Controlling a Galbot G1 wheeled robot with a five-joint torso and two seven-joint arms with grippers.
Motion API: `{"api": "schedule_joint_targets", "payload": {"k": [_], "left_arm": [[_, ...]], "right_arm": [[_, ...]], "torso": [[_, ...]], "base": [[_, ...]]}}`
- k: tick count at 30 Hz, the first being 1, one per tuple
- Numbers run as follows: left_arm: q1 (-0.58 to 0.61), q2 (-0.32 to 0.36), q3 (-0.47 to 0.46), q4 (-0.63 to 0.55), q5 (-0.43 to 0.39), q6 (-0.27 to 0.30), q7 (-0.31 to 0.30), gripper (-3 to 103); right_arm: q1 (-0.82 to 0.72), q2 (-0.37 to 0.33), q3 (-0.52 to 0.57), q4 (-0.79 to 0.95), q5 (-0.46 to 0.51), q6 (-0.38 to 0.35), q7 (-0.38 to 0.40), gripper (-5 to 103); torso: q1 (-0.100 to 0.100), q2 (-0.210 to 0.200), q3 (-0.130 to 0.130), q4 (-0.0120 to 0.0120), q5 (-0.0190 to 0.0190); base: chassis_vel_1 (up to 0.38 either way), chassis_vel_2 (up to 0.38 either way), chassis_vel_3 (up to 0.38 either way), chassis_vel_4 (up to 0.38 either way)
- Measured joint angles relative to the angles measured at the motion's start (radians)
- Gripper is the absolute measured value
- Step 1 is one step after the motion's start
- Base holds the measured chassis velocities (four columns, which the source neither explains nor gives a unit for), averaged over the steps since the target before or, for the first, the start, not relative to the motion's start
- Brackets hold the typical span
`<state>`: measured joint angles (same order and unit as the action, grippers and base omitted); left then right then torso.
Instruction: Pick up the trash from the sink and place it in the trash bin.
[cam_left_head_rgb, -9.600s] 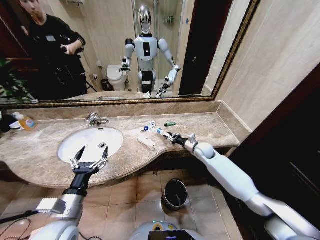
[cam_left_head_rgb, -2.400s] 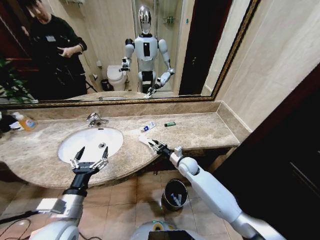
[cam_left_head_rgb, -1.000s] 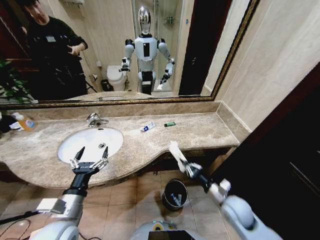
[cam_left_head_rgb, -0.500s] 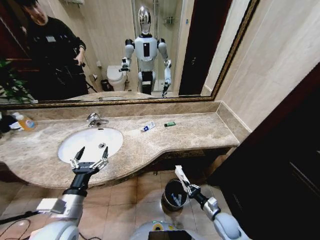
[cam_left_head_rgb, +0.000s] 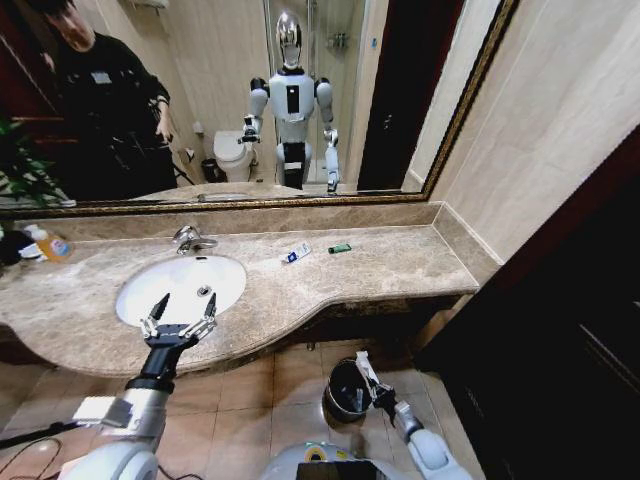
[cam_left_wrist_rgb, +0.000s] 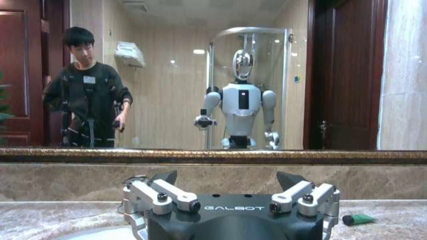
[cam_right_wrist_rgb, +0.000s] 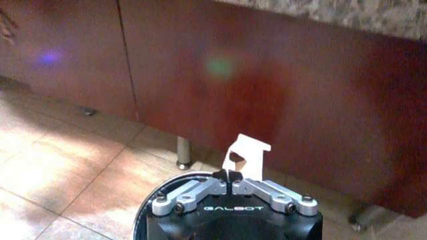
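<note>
Glossy white sink (cam_left_head_rgb: 160, 290), mottled marble counter (cam_left_head_rgb: 380, 265)

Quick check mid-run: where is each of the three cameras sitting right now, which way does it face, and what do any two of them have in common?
Head: above, looking down at the sink, counter, mirror and trash bin; both arms show.
Left wrist: behind the open left gripper, facing the mirror across the counter.
Right wrist: low, facing the cabinet; right gripper pinches a white packet over the bin.
Shared: head and left wrist both see the small dark-green piece.

Right gripper (cam_left_head_rgb: 368, 376) low over floor, jaws closed on white packet (cam_left_head_rgb: 364, 364) at rim of trash bin (cam_left_head_rgb: 346, 389); left gripper (cam_left_head_rgb: 180, 325) open above sink (cam_left_head_rgb: 180, 285) front edge; white tube (cam_left_head_rgb: 295, 254), green piece (cam_left_head_rgb: 340, 248) on surface (cam_left_head_rgb: 400, 262).
</note>
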<state>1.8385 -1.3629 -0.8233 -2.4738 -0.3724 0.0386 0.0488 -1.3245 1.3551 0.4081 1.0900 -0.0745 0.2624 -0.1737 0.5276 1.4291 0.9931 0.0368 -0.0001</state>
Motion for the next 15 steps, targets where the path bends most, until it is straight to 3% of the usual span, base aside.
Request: {"api": "schedule_joint_targets", "payload": {"k": [5, 15], "left_arm": [[0.000, 0.000, 0.000, 0.000, 0.000, 0.000, 0.000, 100], [0.000, 0.000, 0.000, 0.000, 0.000, 0.000, 0.000, 100]], "right_arm": [[0.039, 0.052, 0.005, -0.069, -0.020, 0.015, 0.019, 0], [0.047, 0.070, 0.002, -0.071, -0.010, 0.012, 0.024, 0]], "torso": [[0.000, 0.000, 0.000, 0.0000, -0.0001], [0.000, 0.000, 0.000, 0.0000, 0.0000]], "base": [[0.000, 0.000, 0.000, 0.000], [0.000, 0.000, 0.000, 0.000]]}}
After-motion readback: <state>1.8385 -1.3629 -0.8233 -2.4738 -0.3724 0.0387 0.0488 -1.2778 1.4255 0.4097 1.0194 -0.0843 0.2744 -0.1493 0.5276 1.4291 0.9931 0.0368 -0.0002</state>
